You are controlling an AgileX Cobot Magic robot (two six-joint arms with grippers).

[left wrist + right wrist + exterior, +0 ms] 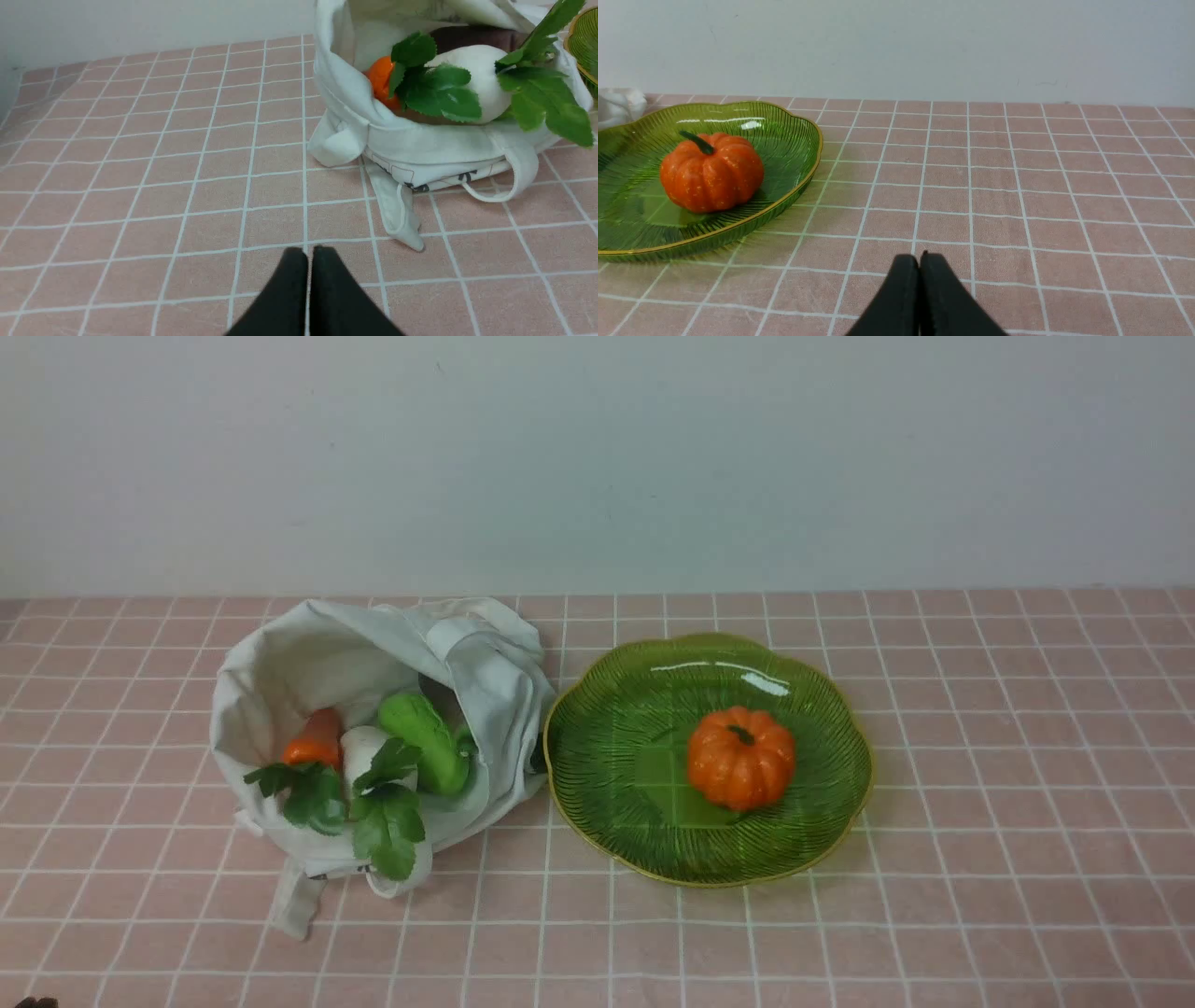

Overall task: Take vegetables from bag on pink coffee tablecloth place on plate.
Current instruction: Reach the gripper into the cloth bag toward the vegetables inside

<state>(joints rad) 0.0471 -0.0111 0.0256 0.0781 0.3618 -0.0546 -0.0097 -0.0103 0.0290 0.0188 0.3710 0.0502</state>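
Off-white cloth bag (373, 653) lies at nine o'clock of the plate (607, 756) on the pink tablecloth (980, 803), with carrot (317, 737), radish (359, 747) and cucumber (425, 742) all inside. Only a pumpkin (740, 758) sits on the plate, so I'd say nothing is moved yet. Closed and empty, the left pincer (309, 261) and right pincer (919, 266) hang low.

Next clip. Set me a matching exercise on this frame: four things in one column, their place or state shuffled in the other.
Things
1. pumpkin
2. cucumber
3. bag
4. left gripper

Place or state
A. shut, holding nothing
B. lying on the tablecloth, left of the plate
C. on the plate
D. inside the bag

Pairs: 1-C, 2-D, 3-B, 4-A
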